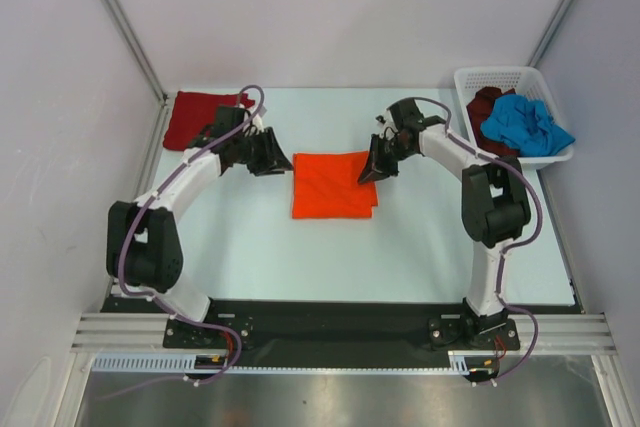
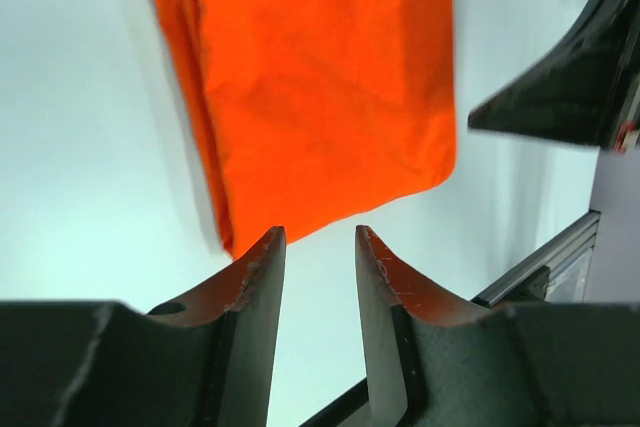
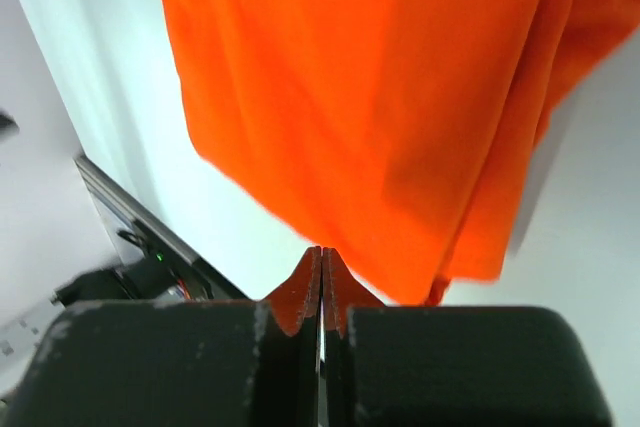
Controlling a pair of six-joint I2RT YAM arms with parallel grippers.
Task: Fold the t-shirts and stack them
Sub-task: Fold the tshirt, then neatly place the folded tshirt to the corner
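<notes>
white basket (image 1: 497,74) holds blue t-shirt (image 1: 527,123) over dark maroon t-shirt (image 1: 487,106)

Pale walls (image 1: 330,7) are boxing in the light table (image 1: 260,257) on three sides, silver posts (image 1: 118,19) are rising from its back corners, and soft, even light is washing over everything.

Orange t-shirt (image 1: 334,185) folded flat mid-table; dark red (image 1: 195,117) seemingly folded, far-left; blue (image 1: 528,125), maroon (image 1: 488,105) crumpled in basket (image 1: 495,77).

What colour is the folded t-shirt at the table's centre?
The folded t-shirt is bright orange, clearest from top external.
</notes>
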